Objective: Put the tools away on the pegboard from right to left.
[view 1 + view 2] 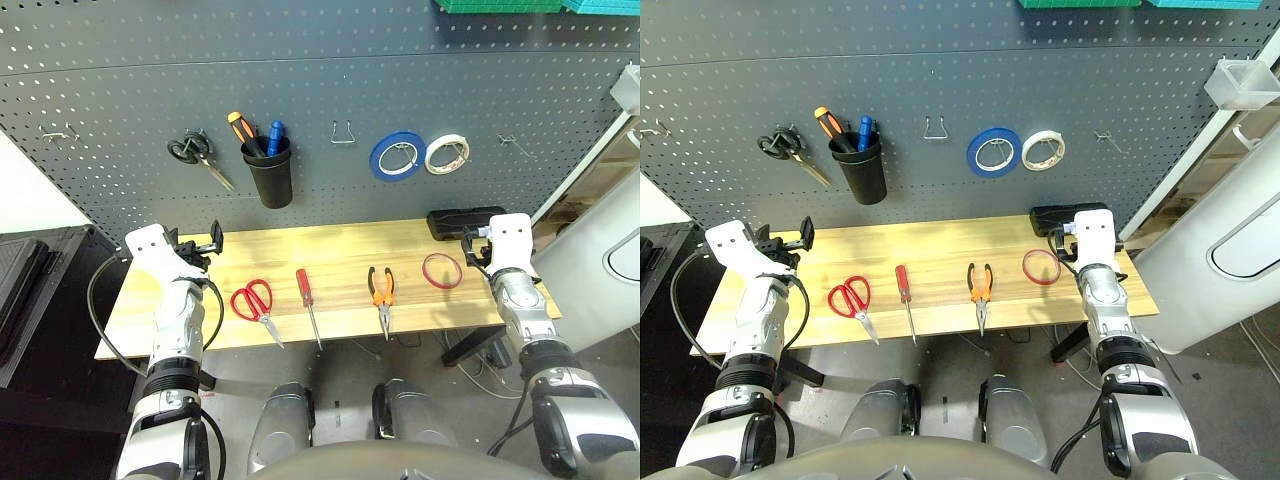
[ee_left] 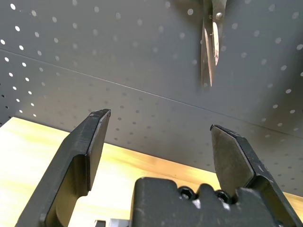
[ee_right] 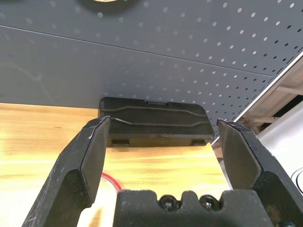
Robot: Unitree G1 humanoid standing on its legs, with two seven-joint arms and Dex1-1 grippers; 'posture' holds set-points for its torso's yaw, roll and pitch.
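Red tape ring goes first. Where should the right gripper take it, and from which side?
Probably from above, on the red tape ring's rim nearest the right gripper: one finger inside the hole, one outside. It lies flat on the table, too thin to grip edge-on, and that gripper is open just beside it.

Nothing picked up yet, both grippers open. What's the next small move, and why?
Probably bring the right gripper in toward the red tape ring. It is the rightmost of the four tools flat on the table, it lies just beside that gripper, and both sets of jaws stand empty.
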